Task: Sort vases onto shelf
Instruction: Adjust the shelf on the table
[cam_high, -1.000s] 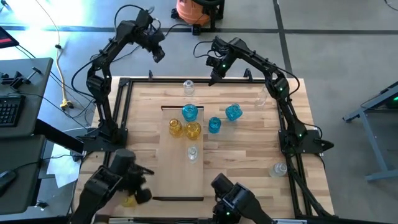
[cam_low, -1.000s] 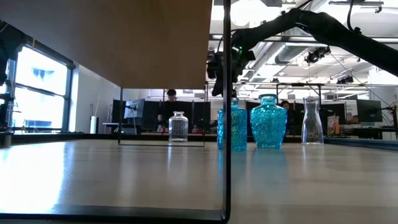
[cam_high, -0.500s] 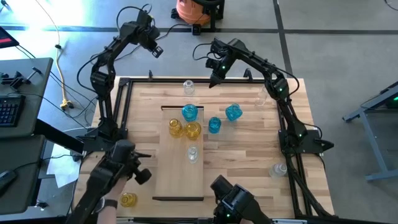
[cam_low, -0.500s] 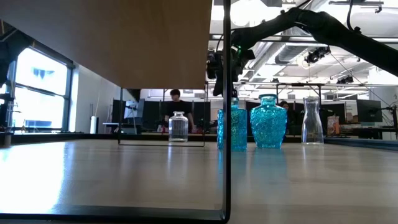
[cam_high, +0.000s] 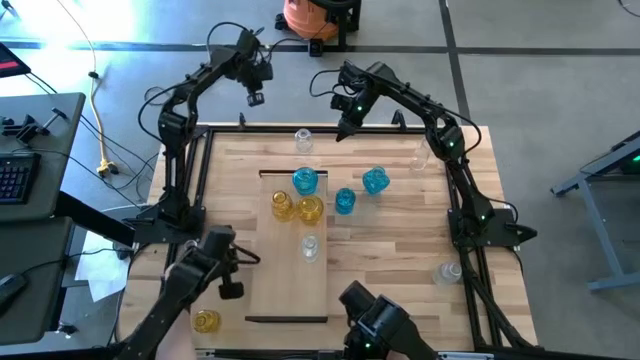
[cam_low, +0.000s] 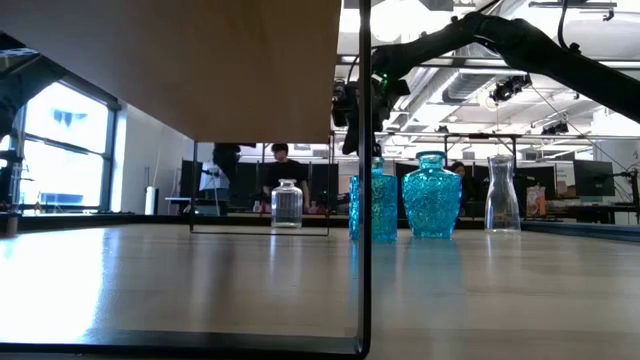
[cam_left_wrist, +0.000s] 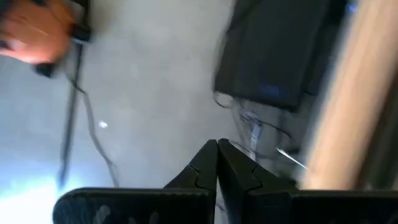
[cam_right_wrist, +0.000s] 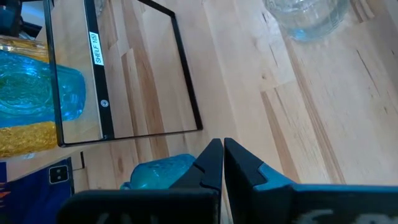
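Left end effector (cam_high: 254, 97): now hanging beyond the far-left corner of the tabletop (cam_high: 390, 260), having swung toward the middle since a second ago — fingers pressed together, gripping nothing.
Right end effector (cam_high: 343, 131): staying put over the far edge of the tabletop, near the clear vase (cam_high: 302, 140) — fingers closed, empty.
Near-left dark arm (cam_high: 195, 285): having lifted away from the yellow vase (cam_high: 206, 321) at the near-left corner, which was covered a second ago and is now showing in full.
Shelf (cam_high: 293, 280): standing raised on its black frame over the middle of the tabletop, unmoved.
Vases on the shelf: four — one blue vase (cam_high: 304, 181) at the far end, two yellow (cam_high: 283, 206) side by side just in front of it, one small clear (cam_high: 310, 246) near the middle.
Vases off the shelf: six — two blue (cam_high: 344, 201) just right of the shelf, three clear, one yellow.
Totals: three blue, three yellow, four clear — ten, none shifted.
Background in low view: person (cam_low: 279, 170) standing behind the far desks, another dark figure now beside.
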